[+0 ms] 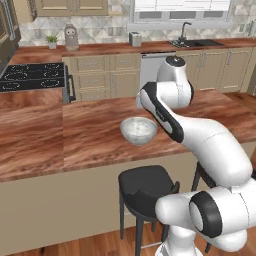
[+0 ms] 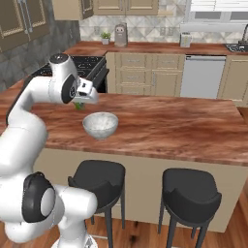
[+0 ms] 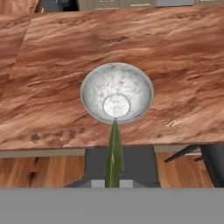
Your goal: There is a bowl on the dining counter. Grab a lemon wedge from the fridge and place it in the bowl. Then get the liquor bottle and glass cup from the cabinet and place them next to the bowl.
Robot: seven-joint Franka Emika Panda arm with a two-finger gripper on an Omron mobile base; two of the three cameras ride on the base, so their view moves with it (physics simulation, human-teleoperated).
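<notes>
Gripper [image 2: 80, 102] is clamping a green lemon wedge [image 3: 114, 153], jaws pinched narrow on it. In hand view the wedge is sticking up as a thin green sliver from btm centre, its tip reaching the near rim of the bowl [image 3: 117, 92]. In right base view a bit of green is peeking out just under the hand, hanging above the dining counter [image 2: 164, 123] & just beside the bowl's [image 2: 100, 124] left side, higher than its rim. Wedge isn't touching the bowl as far as I can tell.

Bowl is sitting upright on the dining counter [image 3: 175, 65], near the stool-side edge, speckled grey-white inside w/ a paler round patch at its base. In left base view the bowl [image 1: 139, 130] is showing just left of the arm's forearm, which is reaching past it from lower right.

Further out: two black stools [image 2: 191, 193] are standing at the counter's beige side over a wood floor; one stool [image 1: 146, 185] is sitting right below the bowl. Behind the island, a black stove [image 1: 34, 77] is lying at left, a steel dishwasher [image 2: 202, 75] is set into the tan lower cabinets, & a sink [image 1: 195, 43] w/ tap is sitting on the wall counter. A small potted plant [image 1: 52, 41] & a grey jar [image 1: 71, 37] are standing at the back wall.
</notes>
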